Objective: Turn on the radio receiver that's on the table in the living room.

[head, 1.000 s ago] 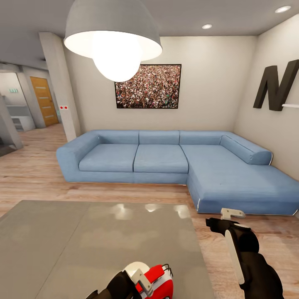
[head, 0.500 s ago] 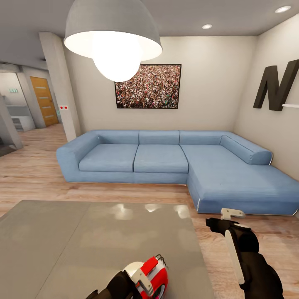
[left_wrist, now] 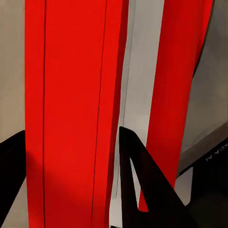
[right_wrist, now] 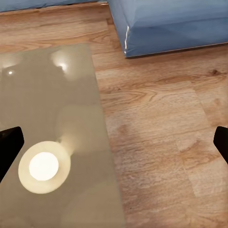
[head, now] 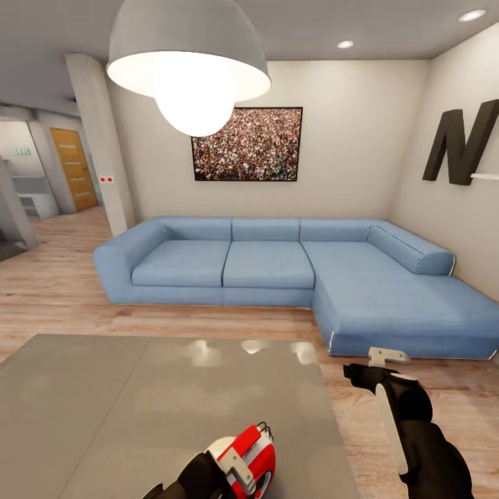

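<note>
Left end effector at the radio receiver, near edge of the bench

The radio receiver (head: 251, 452) stands tilted on the grey bench (head: 138, 402) close to its near edge, and the left end effector (head: 232, 471) is against it; in the left wrist view the red body (left_wrist: 71, 114) sits between the dark fingers (left_wrist: 142, 190), but I cannot tell if they clamp it. The right end effector (head: 388, 357) hangs beyond the bench's right edge, over the wood floor (right_wrist: 156, 133), its fingers spread wide and empty. I judge the radio is reached; whether it is switched on does not show.
</note>
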Motion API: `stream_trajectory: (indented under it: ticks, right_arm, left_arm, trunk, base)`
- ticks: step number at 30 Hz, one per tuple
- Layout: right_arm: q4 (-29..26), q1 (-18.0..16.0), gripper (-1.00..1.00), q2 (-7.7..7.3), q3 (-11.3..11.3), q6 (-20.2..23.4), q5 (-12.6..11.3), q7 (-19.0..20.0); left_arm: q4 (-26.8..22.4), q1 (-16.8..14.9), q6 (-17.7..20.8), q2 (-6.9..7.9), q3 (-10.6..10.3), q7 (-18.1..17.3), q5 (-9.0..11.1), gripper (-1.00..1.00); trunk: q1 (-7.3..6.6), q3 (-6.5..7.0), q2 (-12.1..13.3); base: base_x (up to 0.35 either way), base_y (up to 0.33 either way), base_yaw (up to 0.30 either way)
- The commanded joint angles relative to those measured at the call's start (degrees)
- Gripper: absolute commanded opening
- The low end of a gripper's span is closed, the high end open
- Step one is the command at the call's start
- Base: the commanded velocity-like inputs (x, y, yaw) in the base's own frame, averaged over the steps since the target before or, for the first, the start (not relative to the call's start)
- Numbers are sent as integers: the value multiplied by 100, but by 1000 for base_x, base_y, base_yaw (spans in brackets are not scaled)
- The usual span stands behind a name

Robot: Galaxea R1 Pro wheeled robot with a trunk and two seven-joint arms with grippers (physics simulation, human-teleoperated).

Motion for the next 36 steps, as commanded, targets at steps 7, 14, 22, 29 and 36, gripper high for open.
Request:
stream_trajectory:
  ticks: [7, 14, 22, 29, 36]
  right_arm:
    - [0, 0, 100, 0, 0, 0, 4, 0]
    - [0, 0, 100, 0, 0, 0, 3, 0]
    - [0, 0, 100, 0, 0, 0, 3, 0]
    - [0, 0, 100, 0, 0, 0, 3, 0]
    - [0, 0, 100, 0, 0, 0, 4, 0]
  left_arm:
    - [-369, 0, 11, 0, 27, 23, -28, -100]
    - [-990, 0, 31, 1, 49, 47, -35, -100]
    - [-1317, 0, 40, 2, 661, 48, -37, -100]
    - [-1479, 0, 44, 2, 1040, 47, -38, -100]
    - [-1620, 0, 36, 2, 1454, 43, -38, -100]
  trunk:
    - [0, 0, 0]
    - [0, 0, 0]
    - [0, 0, 0]
    - [0, 0, 0]
    - [0, 0, 0]
  base:
    - [0, 0, 0]
    - [0, 0, 0]
    - [0, 0, 0]
    - [0, 0, 0]
    - [0, 0, 0]
